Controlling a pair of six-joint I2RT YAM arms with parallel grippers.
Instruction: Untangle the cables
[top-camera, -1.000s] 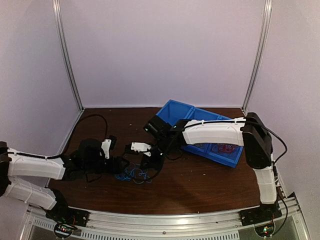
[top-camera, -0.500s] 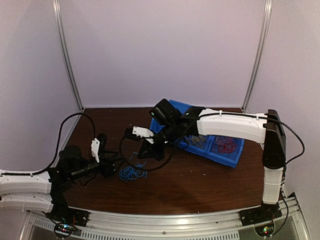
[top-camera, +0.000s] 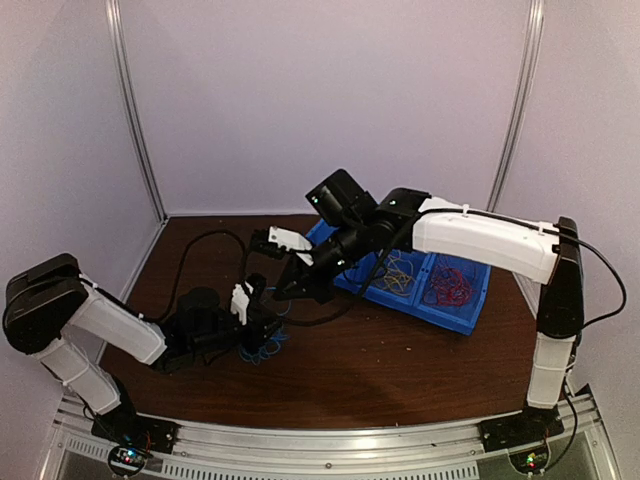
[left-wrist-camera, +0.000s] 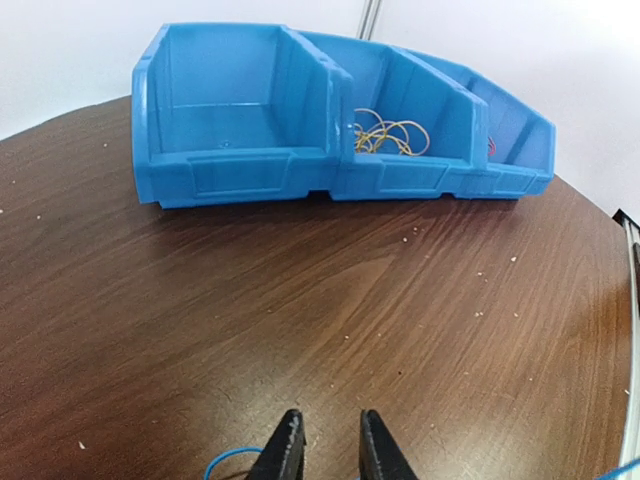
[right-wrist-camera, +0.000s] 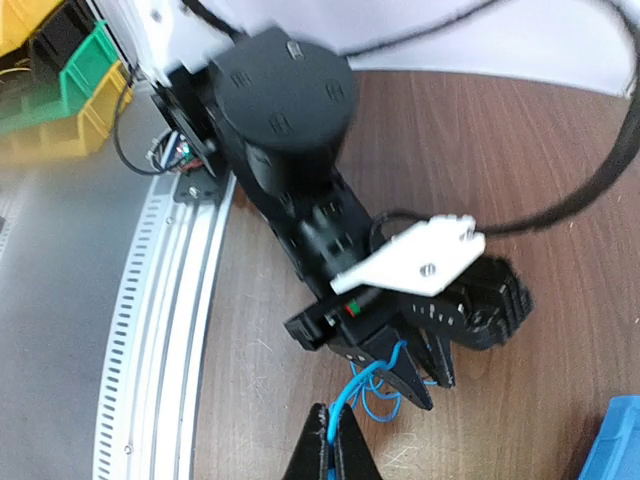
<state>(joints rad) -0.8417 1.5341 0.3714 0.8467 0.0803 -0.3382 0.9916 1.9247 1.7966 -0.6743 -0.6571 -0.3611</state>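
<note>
A: Where do the cables lie?

B: In three places. A blue cable bunch sits on the brown table, just beside the left gripper; yellow cables lie in the middle compartment of the blue bin; red cables lie in the compartment at its right end.

A: And the fingers?

B: The left gripper's two black tips stand a narrow gap apart, with wood showing between them; part of the bunch shows just left of them. The right gripper reaches across the bin's left end and points down toward the left one; its fingers are pressed nearly together, and a blue strand runs from beside the left gripper's fingers into their tips — it looks pinched there.

A: Do the two grippers touch?

B: No; they are close, tip facing tip, with the strand between them.
</note>
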